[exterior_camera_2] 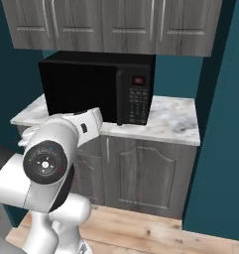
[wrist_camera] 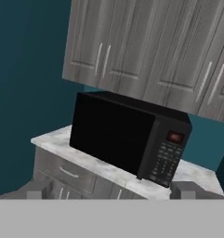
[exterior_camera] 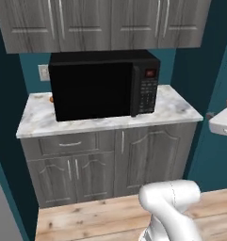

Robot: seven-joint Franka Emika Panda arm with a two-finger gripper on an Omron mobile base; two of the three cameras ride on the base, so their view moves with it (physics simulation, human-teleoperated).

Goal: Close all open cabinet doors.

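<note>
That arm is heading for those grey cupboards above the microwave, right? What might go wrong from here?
The wall cabinet doors all look flush already, so it may hunt for an open one. They hang right above the microwave, so the arm could bump its top while reaching up. The gripper is open, and a finger might catch a long silver handle.

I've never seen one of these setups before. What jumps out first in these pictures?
Probably the big black microwave, sitting in the middle of a white marble counter against a teal wall. Right above it hangs a row of grey wood-grain cabinet doors with long silver handles, all looking shut from here. In the right base view, the robot's bulky white arm looms at the lower left.
</note>
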